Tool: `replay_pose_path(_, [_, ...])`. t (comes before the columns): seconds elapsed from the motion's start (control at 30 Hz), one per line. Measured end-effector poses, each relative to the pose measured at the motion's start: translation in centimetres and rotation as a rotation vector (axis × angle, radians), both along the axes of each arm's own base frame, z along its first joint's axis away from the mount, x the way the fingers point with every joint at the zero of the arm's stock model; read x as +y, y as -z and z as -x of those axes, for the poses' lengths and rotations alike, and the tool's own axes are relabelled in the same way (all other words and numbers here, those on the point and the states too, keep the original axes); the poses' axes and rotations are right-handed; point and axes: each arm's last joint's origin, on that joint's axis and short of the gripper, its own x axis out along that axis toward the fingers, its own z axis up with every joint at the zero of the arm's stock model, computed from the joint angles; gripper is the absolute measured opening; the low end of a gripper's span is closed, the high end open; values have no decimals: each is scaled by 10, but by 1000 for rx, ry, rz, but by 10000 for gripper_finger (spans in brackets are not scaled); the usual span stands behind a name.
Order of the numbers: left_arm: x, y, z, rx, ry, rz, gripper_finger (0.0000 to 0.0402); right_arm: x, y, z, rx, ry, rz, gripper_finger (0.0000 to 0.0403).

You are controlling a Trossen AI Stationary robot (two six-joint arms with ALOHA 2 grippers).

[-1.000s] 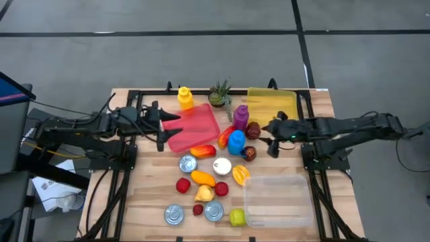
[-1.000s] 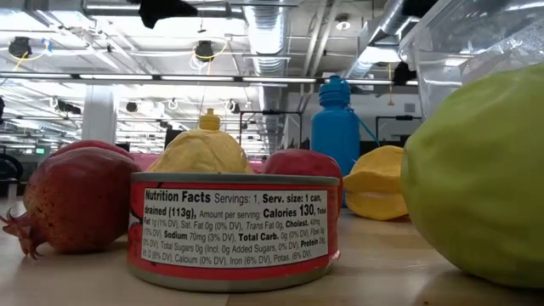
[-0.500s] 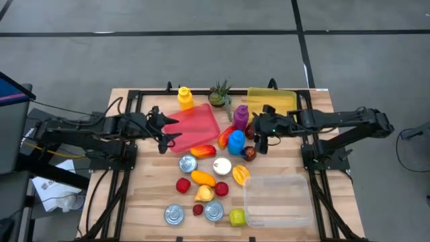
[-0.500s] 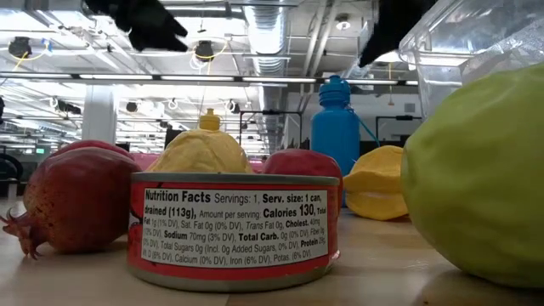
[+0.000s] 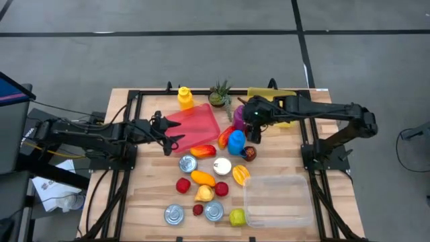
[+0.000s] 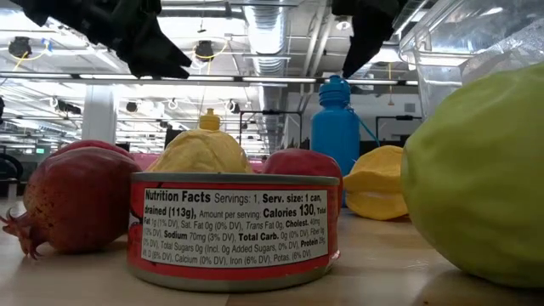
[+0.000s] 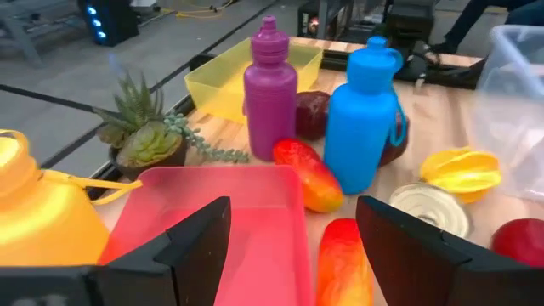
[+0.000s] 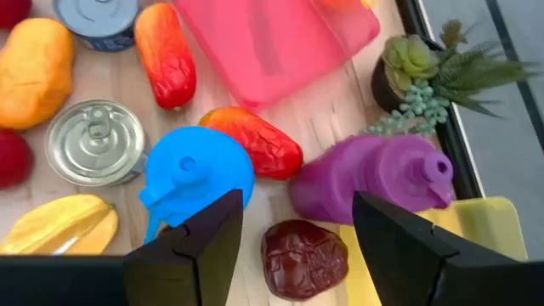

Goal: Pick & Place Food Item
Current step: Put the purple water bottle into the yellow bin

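High view: red tray, yellow bin, clear tub seen without contents; food scattered on counter.

Left wrist view: left claw held open over red tray.

Right wrist view: right claw held open above dark red fruit, nothing gripped.

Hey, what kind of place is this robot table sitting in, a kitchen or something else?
Not a kitchen: it looks like a large lab or industrial workspace. The low view shows exposed ceiling ducts and strip lighting over an open hall. From above, the wooden table stands on a bare grey floor marked with dark lines.
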Motion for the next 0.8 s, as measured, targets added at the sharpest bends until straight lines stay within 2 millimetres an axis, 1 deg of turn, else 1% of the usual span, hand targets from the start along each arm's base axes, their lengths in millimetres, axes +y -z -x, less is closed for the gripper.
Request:
replay_pose_path(0.1, [2,5,1,23,-30,-32,250,-2,-4,0,-7,-14,13,214])
replay_pose_path(0.2, [4,9,2,36,-53,-40,250,-11,-9,1,-18,-3,27,214])
replay_pose_path(0.3, [8,13,3,46,-76,-40,250,-27,-10,4,-16,24,47,214])
replay_pose_path(0.37, [9,13,3,47,-86,-39,250,-40,-6,1,-5,46,57,214])
replay_pose_path(0.47, [10,13,3,43,-80,-34,250,-61,3,0,26,65,26,214])
replay_pose_path(0.6, [10,13,3,43,-75,-32,250,-86,10,-4,73,85,-24,214])
replay_pose_path(0.7, [10,13,3,43,-75,-32,250,-97,6,-8,88,92,-20,214])
replay_pose_path(0.8, [10,13,3,46,-74,-33,250,-103,1,-15,93,78,-26,214])
